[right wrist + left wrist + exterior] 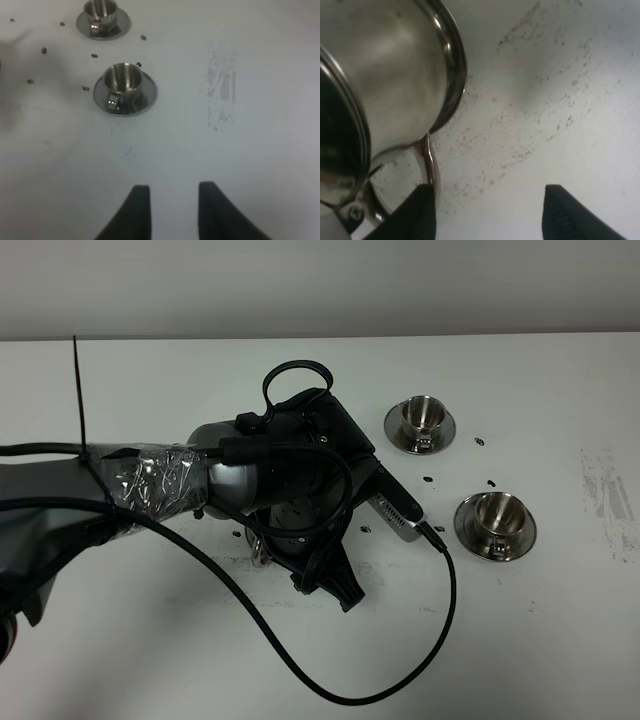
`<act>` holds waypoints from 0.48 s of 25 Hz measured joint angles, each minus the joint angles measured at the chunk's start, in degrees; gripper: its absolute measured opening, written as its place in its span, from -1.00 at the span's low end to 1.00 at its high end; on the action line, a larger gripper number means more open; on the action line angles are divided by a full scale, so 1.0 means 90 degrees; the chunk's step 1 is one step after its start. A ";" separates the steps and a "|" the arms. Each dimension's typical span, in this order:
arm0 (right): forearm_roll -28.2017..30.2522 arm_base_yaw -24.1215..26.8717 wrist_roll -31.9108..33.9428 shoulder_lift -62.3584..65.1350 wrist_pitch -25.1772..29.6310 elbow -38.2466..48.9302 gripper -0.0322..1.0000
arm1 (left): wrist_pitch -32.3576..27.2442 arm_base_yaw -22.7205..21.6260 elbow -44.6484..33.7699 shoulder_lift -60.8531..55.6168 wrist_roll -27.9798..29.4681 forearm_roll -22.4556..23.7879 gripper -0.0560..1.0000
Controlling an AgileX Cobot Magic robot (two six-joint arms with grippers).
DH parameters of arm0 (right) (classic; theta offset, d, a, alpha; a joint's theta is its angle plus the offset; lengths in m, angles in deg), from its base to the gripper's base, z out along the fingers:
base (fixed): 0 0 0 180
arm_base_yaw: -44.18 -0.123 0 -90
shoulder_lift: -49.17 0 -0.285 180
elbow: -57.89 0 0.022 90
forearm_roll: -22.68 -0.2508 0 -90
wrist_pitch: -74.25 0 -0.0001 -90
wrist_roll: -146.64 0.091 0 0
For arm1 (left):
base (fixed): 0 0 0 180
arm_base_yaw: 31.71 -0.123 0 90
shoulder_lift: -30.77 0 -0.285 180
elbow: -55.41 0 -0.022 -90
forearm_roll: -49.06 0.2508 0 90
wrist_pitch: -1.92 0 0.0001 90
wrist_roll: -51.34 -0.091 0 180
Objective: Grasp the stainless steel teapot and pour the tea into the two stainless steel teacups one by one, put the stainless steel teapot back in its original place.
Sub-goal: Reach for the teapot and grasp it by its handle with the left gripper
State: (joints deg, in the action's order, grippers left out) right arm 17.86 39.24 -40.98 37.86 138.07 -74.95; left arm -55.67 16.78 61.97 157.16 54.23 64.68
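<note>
The stainless steel teapot (pixel 390 75) fills the near side of the left wrist view, its loop handle (pixel 431 165) right beside one finger (pixel 417 215). My left gripper (pixel 488 189) is open, with only bare table between its fingers. In the exterior view the left arm (pixel 270 470) covers the teapot and the original place. The two stainless steel teacups stand on their saucers to the right, one farther back (pixel 421 417) and one nearer (pixel 495 516); both also show in the right wrist view (pixel 122 80) (pixel 101 11). My right gripper (pixel 174 192) is open and empty. No tea shows.
Small black marks (pixel 430 479) dot the white table (pixel 560 640) between the arm and the cups. A black cable (pixel 440 640) loops over the table in front of the arm. A scuffed grey patch (pixel 605 490) lies at the far right.
</note>
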 joint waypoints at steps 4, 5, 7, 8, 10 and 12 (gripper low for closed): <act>0.0000 0.0000 0.0000 0.0000 0.0000 0.0000 -0.50 | -0.0088 -0.0006 0.0000 0.0019 -0.0002 0.0088 -0.03; 0.0000 0.0000 0.0000 0.0000 0.0000 0.0000 -0.50 | -0.0143 -0.0006 0.0000 0.0032 -0.0002 0.0114 -0.03; 0.0000 0.0000 0.0000 0.0000 0.0000 0.0000 -0.50 | -0.0230 -0.0013 0.0000 0.0072 -0.0002 0.0133 -0.03; 0.0000 0.0000 0.0000 0.0000 0.0000 0.0000 -0.50 | -0.0249 -0.0019 0.0000 0.0079 -0.0002 0.0133 -0.03; 0.0000 0.0000 0.0000 0.0000 0.0000 0.0000 -0.50 | -0.0344 -0.0026 0.0000 0.0079 -0.0002 0.0165 -0.03; 0.0000 0.0000 0.0000 0.0000 0.0000 0.0000 -0.50 | -0.0414 -0.0039 0.0000 0.0079 -0.0002 0.0177 -0.03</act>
State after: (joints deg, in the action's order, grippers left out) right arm 17.86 39.24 -40.98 37.86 138.07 -74.95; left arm -59.39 16.43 61.97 157.87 54.21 66.28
